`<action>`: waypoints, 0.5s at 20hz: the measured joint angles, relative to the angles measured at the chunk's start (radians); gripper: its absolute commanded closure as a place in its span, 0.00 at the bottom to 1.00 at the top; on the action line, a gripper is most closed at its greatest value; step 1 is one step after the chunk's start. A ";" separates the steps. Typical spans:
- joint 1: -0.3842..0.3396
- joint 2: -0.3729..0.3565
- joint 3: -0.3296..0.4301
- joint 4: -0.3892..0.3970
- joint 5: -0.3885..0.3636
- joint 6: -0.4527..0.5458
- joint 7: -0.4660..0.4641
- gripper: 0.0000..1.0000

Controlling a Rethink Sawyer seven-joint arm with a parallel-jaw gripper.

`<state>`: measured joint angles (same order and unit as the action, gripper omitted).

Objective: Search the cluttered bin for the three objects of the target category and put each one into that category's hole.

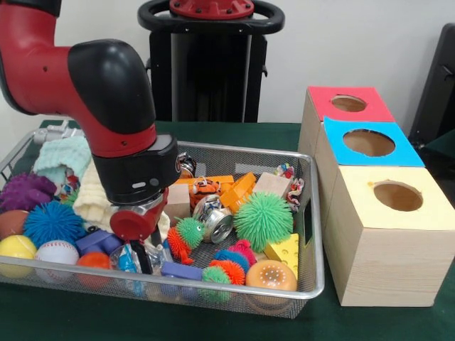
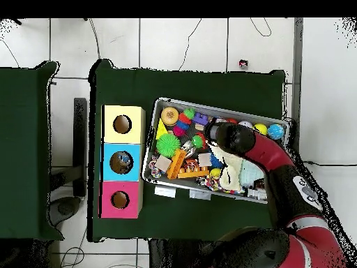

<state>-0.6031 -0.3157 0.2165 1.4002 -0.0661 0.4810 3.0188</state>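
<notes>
The silver wire-mesh bin [image 1: 313, 213] sits on the green table, full of toys; it also shows in the overhead view [image 2: 149, 150]. My gripper [image 1: 146, 261] reaches down into the bin's front left part, among a blue block [image 1: 180, 271], a small green and red spiky toy [image 1: 186, 234] and an orange ball [image 1: 93, 260]. Clutter hides its tips. In the overhead view the arm's black head [image 2: 234, 137] covers it. Three wooden boxes with round holes stand beside the bin: red top [image 1: 348, 104], blue top [image 1: 368, 143], yellow top [image 1: 397, 196].
In the bin lie a big green spiky ball [image 1: 263, 220], a yellow cheese wedge [image 1: 283, 250], an orange dotted ball [image 1: 271, 274], a metal can [image 1: 217, 226], a blue spiky ball [image 1: 51, 224], a baseball [image 1: 57, 252] and cloths [image 1: 64, 158]. Something shows inside the blue box's hole [image 2: 121, 162].
</notes>
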 measured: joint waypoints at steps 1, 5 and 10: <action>-0.011 0.002 0.014 -0.004 -0.011 0.012 0.000 0.00; -0.020 0.004 0.027 -0.011 -0.025 0.025 0.000 0.00; -0.030 0.005 0.042 -0.011 -0.040 0.027 0.000 0.00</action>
<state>-0.6331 -0.3103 0.2585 1.3889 -0.1057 0.5076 3.0188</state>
